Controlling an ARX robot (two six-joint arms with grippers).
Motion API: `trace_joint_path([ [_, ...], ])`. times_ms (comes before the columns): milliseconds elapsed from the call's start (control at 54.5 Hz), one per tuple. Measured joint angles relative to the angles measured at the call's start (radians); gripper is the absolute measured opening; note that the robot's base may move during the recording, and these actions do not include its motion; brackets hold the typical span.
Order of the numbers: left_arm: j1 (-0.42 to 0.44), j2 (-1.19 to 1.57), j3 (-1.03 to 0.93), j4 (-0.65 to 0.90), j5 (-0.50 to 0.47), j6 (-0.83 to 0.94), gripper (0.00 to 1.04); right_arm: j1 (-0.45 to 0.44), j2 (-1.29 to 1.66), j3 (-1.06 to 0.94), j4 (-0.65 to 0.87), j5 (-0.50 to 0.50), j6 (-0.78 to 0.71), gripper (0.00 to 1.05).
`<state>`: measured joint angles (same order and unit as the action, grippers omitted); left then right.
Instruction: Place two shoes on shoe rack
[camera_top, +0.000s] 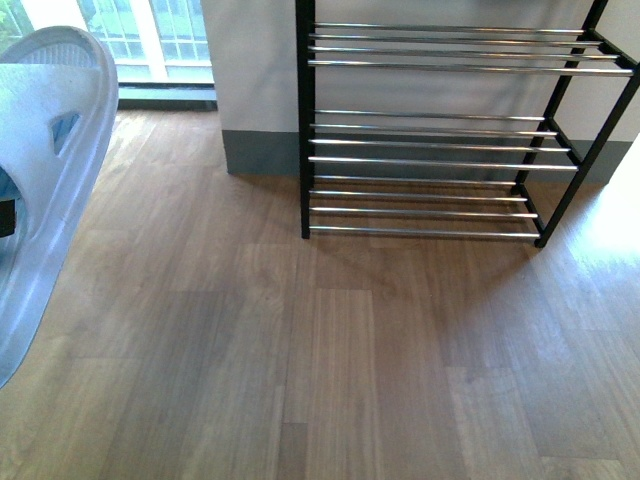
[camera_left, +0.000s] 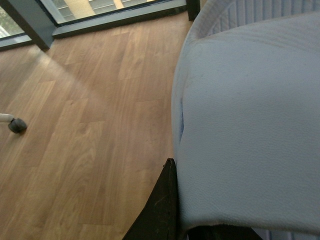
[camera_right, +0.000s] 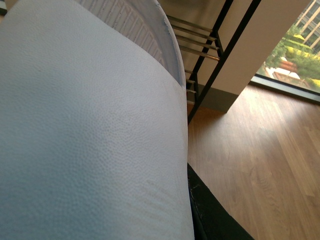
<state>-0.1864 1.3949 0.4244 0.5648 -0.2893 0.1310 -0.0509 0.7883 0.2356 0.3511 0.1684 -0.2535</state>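
Left claw (camera_left: 200, 232) is clenched on left shoe (camera_top: 50, 180), aloft, well left of rack (camera_top: 305, 120). Right claw (camera_right: 210, 220) appears to grip right shoe (camera_right: 90, 130), nearer the rack. Neither racked yet. Risk: a thick sole catches a front rod, or the shoe tips between thin rods.

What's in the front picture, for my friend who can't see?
A black shoe rack with shiny rods stands against the wall on a wooden floor, no shoes on the tiers shown. A white-soled shoe looms close at the left edge.
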Motion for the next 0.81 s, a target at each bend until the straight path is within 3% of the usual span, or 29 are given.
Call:
trace_joint_path([
  [807,0.005,0.001,-0.001,0.000,-0.006,0.000,0.02,0.000,-0.002,-0.002,0.000,-0.005,0.000,0.02],
])
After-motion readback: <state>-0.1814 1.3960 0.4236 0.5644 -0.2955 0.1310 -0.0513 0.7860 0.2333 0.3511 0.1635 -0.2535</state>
